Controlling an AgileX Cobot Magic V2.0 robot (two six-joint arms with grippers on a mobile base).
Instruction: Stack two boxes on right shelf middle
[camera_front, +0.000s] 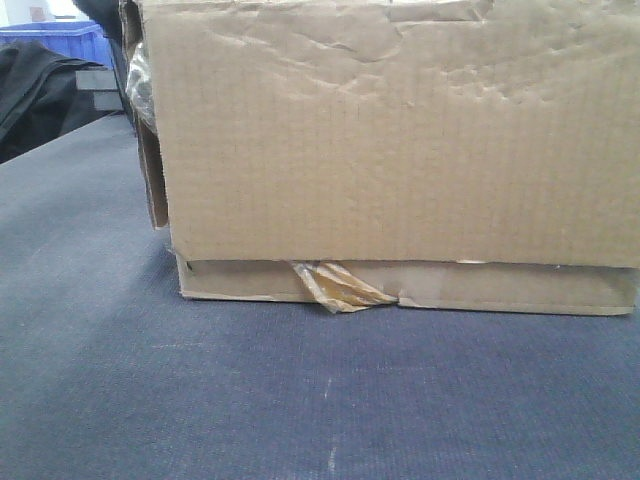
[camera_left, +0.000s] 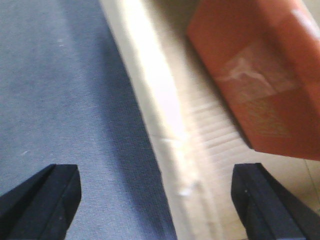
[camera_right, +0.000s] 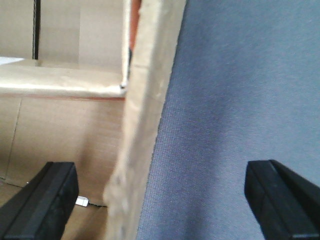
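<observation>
A plain brown cardboard box (camera_front: 400, 140) with a dented face and peeling tan tape (camera_front: 335, 285) at its bottom seam stands on a blue-grey table top (camera_front: 200, 400), close in front of me. My left gripper (camera_left: 156, 172) is open, its jaws astride the box's left wall edge (camera_left: 160, 110). An orange-red box (camera_left: 260, 75) with pale print lies inside the carton. My right gripper (camera_right: 161, 170) is open, its jaws astride the right wall edge (camera_right: 145, 100). Part of my left gripper shows in the front view. The steel shelf is out of view.
A blue plastic bin (camera_front: 60, 40) and a black heap (camera_front: 40, 90) sit at the far left behind the table. The table top shows beside the box in both wrist views (camera_left: 60, 100) (camera_right: 240, 100). A small white bit (camera_right: 82, 201) lies inside the box.
</observation>
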